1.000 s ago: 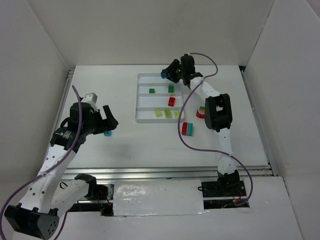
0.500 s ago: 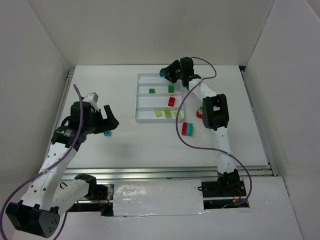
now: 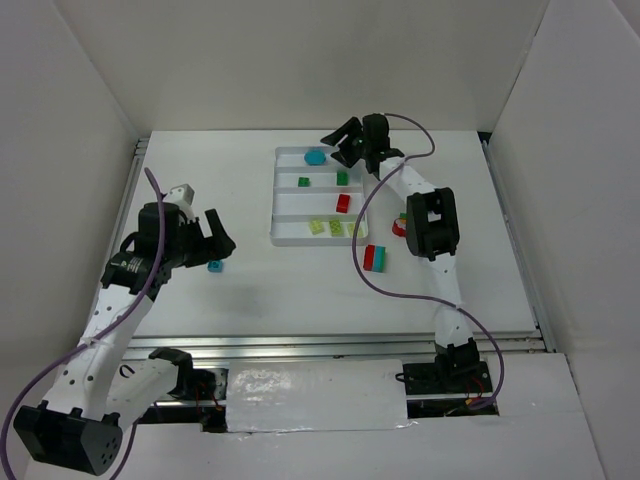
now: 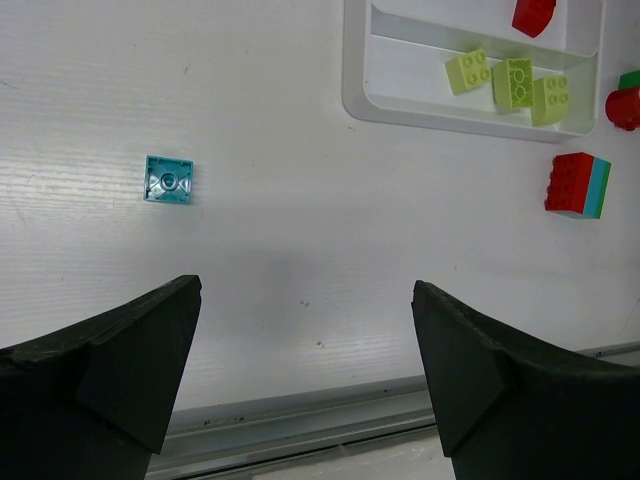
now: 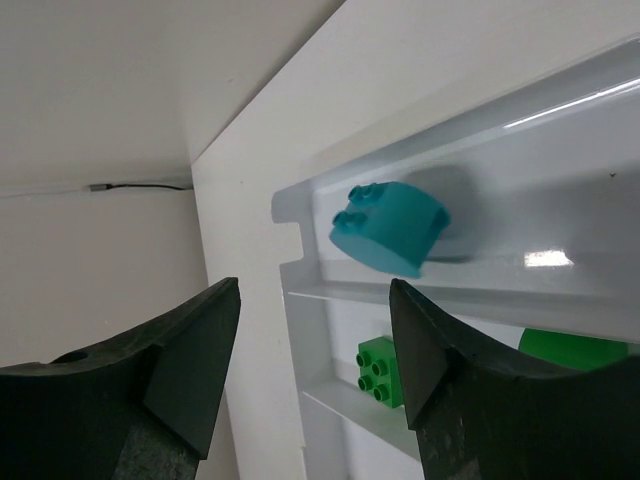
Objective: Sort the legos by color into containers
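At far compartment of white ridged plastic tray (image 3: 292, 202), rounded teal brick (image 3: 316, 157) lies; right pincer (image 3: 343, 146) spread, empty. Green bricks (image 3: 342, 178), red brick (image 3: 343, 203), yellow-green bricks (image 3: 335, 228) binned. Left pincer (image 4: 305, 292) open, empty; flat teal brick (image 4: 168, 179), red-teal block (image 4: 577, 185) unsorted on tabletop (image 4: 300, 230).

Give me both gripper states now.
Left gripper: open, holding nothing.
Right gripper: open, holding nothing; teal brick free in tray.
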